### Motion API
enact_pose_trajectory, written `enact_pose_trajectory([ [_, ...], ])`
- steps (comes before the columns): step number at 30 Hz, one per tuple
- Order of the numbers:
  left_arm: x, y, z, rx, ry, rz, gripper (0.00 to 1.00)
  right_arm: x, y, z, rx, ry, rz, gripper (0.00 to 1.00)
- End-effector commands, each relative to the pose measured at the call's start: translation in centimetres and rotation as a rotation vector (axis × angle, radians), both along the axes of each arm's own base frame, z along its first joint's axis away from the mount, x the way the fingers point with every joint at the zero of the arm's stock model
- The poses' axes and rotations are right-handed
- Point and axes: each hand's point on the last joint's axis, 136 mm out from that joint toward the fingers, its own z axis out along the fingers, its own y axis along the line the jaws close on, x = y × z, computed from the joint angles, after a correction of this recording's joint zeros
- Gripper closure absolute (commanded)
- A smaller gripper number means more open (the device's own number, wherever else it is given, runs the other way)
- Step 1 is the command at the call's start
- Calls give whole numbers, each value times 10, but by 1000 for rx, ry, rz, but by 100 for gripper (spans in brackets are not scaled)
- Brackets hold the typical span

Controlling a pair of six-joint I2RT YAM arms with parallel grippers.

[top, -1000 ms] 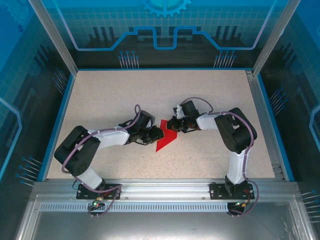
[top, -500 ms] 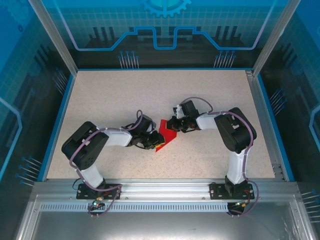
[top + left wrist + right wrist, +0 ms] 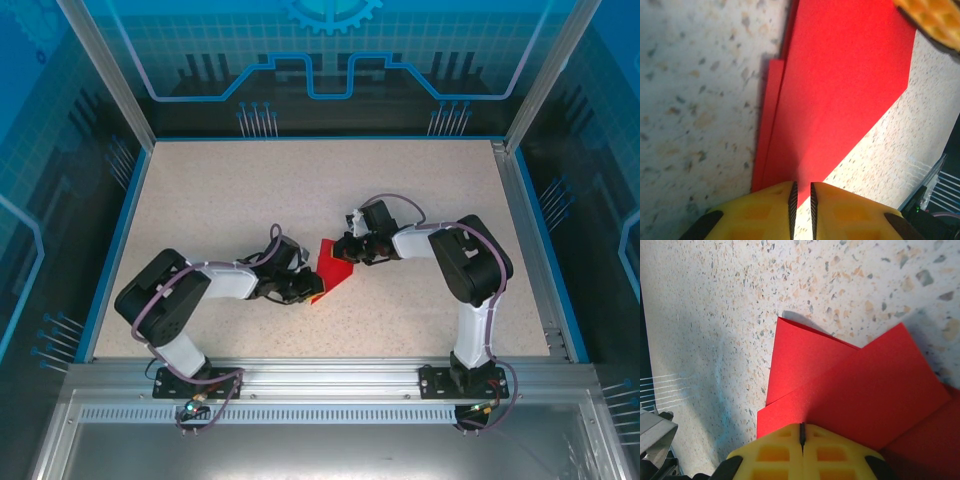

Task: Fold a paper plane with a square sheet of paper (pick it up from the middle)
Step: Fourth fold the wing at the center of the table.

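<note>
Speckled beige surface (image 3: 200,200) lay inside a blue-panelled enclosure, with two white and black arms reaching inward from the near edge.

On the left, the left end effector (image 3: 302,284) sat low at the paper's left edge. A moment earlier it had been higher up, and by now it had come down and a little toward the near side. Its wrist camera showed the yellow fingers (image 3: 760,210) closed to a narrow slit, with the paper's near edge running into that slit. That was not a pinch on stacked layers.

In the middle, the square sheet of paper (image 3: 332,262) lay flat, already folded. It showed less red than a second before, because the left end effector now covered more of it. Layered edges were visible in the left wrist view, but the folded shape had not changed.

On the right, the right end effector (image 3: 351,250) had not moved. Its fingers were pressed fully together at the paper's upper right edge. Whether it nipped the paper or only pinned it down, I could not tell.

The dart shape was not yet formed, and further folds seemed to remain.
</note>
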Motion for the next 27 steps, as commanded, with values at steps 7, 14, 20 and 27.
enact_pose_trajectory([
  [7,-76,43,-29,165,221,-110,80,-29,-32,-53,-195,135,-27,95],
  [14,-74,43,-8,156,159,-147,80,-30,-29,-50,-192,128,-16,95],
  [20,-47,44,28,158,3,-89,79,-25,-18,-22,-152,77,14,90],
  [27,4,43,52,149,-84,-37,68,-8,-19,45,-160,-21,-4,75],
])
